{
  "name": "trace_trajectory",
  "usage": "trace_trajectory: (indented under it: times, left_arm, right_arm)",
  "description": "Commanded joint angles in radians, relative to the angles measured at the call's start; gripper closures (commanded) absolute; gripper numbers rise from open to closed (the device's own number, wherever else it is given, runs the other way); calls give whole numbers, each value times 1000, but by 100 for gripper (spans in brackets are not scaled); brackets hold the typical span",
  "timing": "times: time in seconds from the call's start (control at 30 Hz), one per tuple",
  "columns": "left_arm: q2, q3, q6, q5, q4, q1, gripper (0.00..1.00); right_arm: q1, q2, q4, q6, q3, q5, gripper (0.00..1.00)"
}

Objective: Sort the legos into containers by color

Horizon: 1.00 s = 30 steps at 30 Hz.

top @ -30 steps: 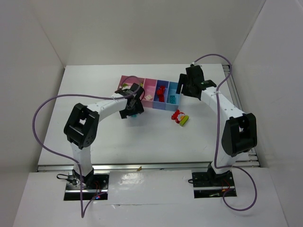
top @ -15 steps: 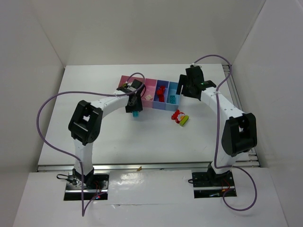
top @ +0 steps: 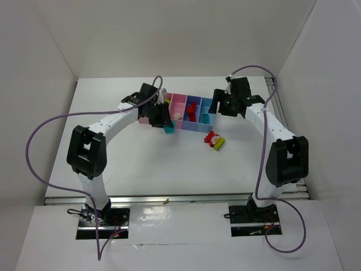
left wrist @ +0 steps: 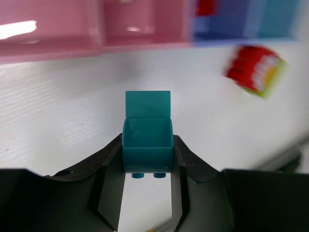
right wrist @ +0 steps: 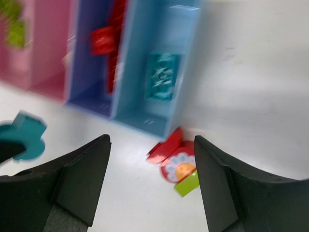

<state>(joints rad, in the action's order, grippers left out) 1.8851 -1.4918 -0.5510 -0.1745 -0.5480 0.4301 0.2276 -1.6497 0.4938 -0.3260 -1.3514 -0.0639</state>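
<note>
Pinching a cyan lego (left wrist: 147, 130) in the left gripper (left wrist: 147, 150) just off the containers' (top: 179, 101) near edge, at mid bench (top: 169, 164). Shows the right gripper (right wrist: 150, 145) jaws apart, empty.

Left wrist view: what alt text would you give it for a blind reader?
The left gripper clamps a teal brick over the white table. Pink and blue bins line the top edge, and a blurred red-and-white clump lies at right.
</note>
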Motion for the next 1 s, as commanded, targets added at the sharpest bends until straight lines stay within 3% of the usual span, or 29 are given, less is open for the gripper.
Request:
trace_trajectory:
  times: [0.0,0.07,0.2,0.33,0.53,0.77,0.97]
  left_arm:
    - [-115,-4,144,-474,81,-63,100]
    - [-115,-4,161,-663,118,-99,100]
    - [-104,5,161,-914,209,-122,100]
    - [-86,-5,140,-1052,284,-122,100]
    - [-66,-39,131,-1180,315,-113,100]
    - [-57,-48,131,-1200,338,-113,100]
    - [-66,-48,131,-1209,347,-103,100]
  right_arm:
    - [-25,96,-47,148,-6,-415,23]
    - [-34,96,-32,183,-15,-587,22]
    - [-34,82,23,235,-58,-833,16]
    - [-34,82,14,255,-83,-980,13]
    - [12,47,43,277,-120,-1007,11]
    - [33,-10,5,288,-138,-1180,11]
    - [64,-42,43,302,-161,-1168,11]
